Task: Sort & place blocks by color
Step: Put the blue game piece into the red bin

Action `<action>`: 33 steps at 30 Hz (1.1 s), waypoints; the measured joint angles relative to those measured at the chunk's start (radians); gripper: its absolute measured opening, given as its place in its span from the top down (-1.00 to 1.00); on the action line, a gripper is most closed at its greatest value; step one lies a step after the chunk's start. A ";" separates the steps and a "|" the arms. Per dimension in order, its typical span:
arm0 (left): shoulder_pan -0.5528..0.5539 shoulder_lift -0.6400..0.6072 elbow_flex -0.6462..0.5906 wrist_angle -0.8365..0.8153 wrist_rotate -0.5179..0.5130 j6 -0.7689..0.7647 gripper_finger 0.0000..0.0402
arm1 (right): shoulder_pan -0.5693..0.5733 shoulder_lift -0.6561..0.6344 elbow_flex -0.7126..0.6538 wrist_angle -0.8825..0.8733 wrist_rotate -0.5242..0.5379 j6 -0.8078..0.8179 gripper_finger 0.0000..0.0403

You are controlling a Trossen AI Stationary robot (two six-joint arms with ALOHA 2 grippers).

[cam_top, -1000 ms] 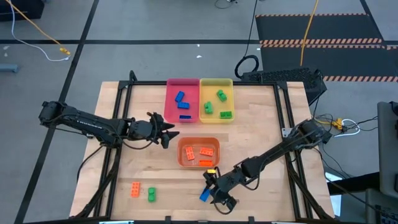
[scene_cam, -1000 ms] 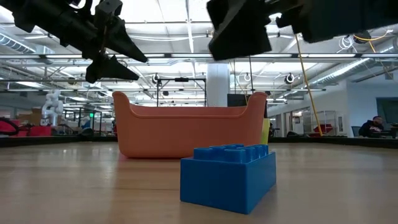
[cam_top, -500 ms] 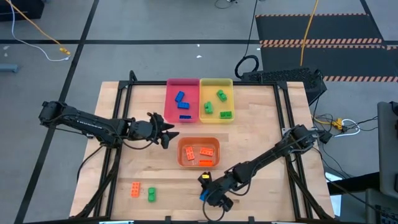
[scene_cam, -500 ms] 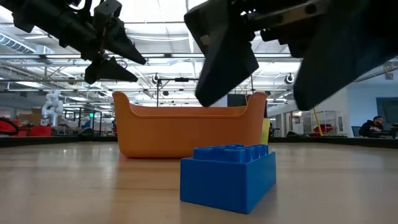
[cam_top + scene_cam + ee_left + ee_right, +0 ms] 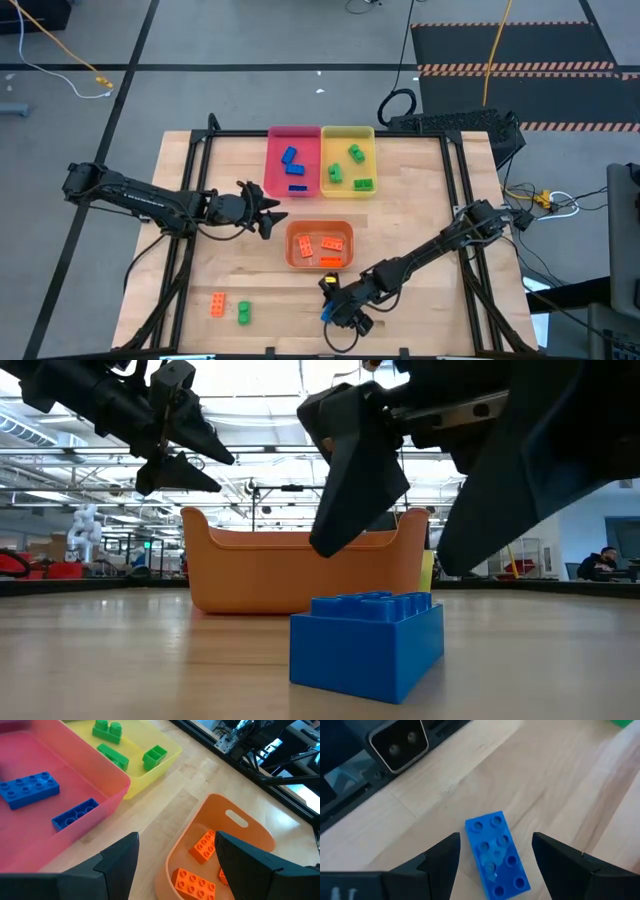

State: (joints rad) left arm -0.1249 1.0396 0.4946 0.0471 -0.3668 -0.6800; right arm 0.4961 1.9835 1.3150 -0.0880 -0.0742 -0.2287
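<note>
Brick status: blue block (image 5: pixel 367 643) lies flat on the wooden table (image 5: pixel 430 200) near the front edge, studs up, directly under the right gripper (image 5: pixel 495 862). Fingers spread either side of it, not touching, nothing held. Left gripper (image 5: pixel 177 857) also open and empty, hovering by the orange tray (image 5: pixel 320 245). Orange block (image 5: pixel 217 305) and green block (image 5: pixel 243 314) sit front-left. Bkgd: open workshop, ceiling lights, a person seated far right.
</note>
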 joint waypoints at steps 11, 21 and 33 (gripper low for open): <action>0.000 0.000 0.000 0.000 0.000 -0.001 -0.29 | -0.001 0.000 -0.061 0.065 0.003 0.025 -0.20; 0.000 0.000 0.000 0.000 0.000 -0.007 -0.29 | -0.004 0.000 -0.118 0.135 0.026 0.026 -0.20; 0.000 0.000 0.000 0.000 0.000 -0.006 -0.29 | -0.004 0.000 -0.144 0.184 0.025 0.044 0.12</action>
State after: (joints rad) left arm -0.1249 1.0396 0.4946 0.0475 -0.3664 -0.6865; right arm 0.4923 1.9831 1.1713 0.0962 -0.0490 -0.1842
